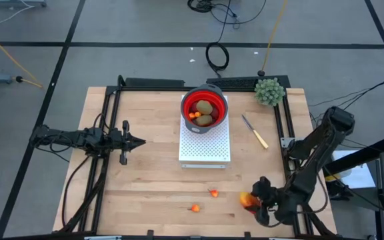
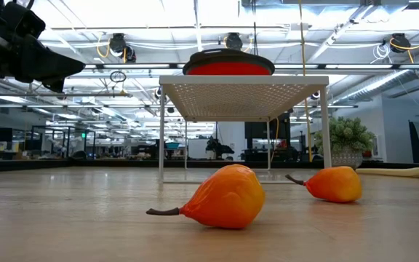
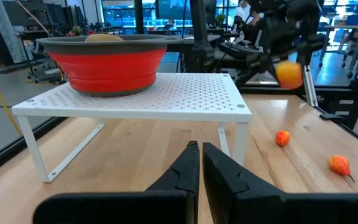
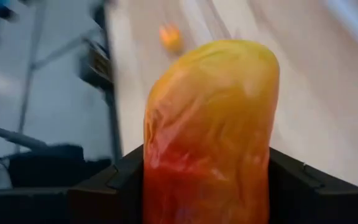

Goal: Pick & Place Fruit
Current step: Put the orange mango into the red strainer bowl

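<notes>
Right tool point(image 1: 259, 200) at the near right corner of the surface point(image 1: 145, 133), jaws clamped on the big oblong fruit point(image 1: 247, 199). In the right wrist view the oblong point(image 4: 210, 124) fills the gap between both fingers, red at the base and yellow-orange at the tip. The left wrist view shows it off the wood, carried in the air point(image 3: 289, 74). So: this piece is picked, not yet placed.

Next out, two small orange pieces lie loose on the surface. One point(image 1: 195, 208) sits near the front edge; the other point(image 1: 213, 193) is just behind it and a little toward my right arm. The low view shows both as tiny pears with stems, lying on their sides point(image 2: 224, 198) point(image 2: 331, 184), apart from each other. Neither is touched. Both left to do.

Mid-surface, left side: left tool point(image 1: 137, 141) pinched together, nothing in it, pointing at the rack point(image 1: 205, 150). Waiting.

Farther back, the white rack carries the red bowl point(image 1: 220, 100). Inside I count two brown-green ovals point(image 1: 205, 107) and some small orange pieces point(image 1: 193, 115); exact count of the small ones not readable. These look done.

Judgement: most of the way through. One piece in hand to carry to the bowl, two small ones to fetch after. Knife point(image 1: 255, 131) and green plant point(image 1: 269, 91) at the far right stay out of it.
</notes>
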`<state>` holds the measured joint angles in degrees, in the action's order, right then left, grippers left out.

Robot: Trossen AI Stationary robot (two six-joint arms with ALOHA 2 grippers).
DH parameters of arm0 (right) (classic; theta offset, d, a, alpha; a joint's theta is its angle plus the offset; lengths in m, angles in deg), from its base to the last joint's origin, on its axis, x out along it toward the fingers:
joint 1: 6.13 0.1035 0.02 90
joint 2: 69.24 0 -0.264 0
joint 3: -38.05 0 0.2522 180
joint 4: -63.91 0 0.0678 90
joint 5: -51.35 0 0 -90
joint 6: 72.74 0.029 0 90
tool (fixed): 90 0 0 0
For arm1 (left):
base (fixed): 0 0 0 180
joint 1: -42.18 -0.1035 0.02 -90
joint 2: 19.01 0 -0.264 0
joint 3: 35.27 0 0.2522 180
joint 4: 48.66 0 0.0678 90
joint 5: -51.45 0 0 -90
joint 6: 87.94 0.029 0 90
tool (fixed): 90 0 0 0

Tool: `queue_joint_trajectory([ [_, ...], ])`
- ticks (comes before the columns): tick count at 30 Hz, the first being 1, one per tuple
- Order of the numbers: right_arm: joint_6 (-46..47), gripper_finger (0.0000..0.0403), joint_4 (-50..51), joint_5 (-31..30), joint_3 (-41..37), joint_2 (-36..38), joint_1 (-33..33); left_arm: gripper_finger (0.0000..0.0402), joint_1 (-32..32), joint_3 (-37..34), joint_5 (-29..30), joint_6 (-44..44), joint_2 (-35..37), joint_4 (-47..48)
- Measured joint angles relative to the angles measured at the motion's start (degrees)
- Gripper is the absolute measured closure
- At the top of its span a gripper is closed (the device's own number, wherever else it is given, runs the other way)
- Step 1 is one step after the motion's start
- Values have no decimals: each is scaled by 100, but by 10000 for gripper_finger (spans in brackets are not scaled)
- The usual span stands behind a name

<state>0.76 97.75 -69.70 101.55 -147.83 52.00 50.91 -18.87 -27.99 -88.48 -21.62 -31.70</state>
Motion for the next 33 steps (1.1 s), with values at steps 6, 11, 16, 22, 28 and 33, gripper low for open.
queue_joint_trajectory([
  [6, -2223, 186, -841, -1054, 2, 559, -2, 382, -1, 0, 0, 2, -1, -1],
  [11, -4508, 179, -1568, -1546, 7, 800, -2, 382, -1, 0, 0, 2, 0, -1],
  [16, -6604, 183, -2020, -1552, 9, 844, -89, 382, 2, 0, 0, 2, 0, -2],
  [22, -8583, 173, -2368, -1543, 9, 844, -231, 382, -1, 0, 0, 2, -1, -2],
  [28, -10043, 177, -2895, -1526, 9, 844, -234, 382, 2, 0, 0, 4, -1, 0],
  [33, -10485, 172, -3130, -1526, 9, 844, -241, 382, 0, 0, 0, 4, -2, -2],
])
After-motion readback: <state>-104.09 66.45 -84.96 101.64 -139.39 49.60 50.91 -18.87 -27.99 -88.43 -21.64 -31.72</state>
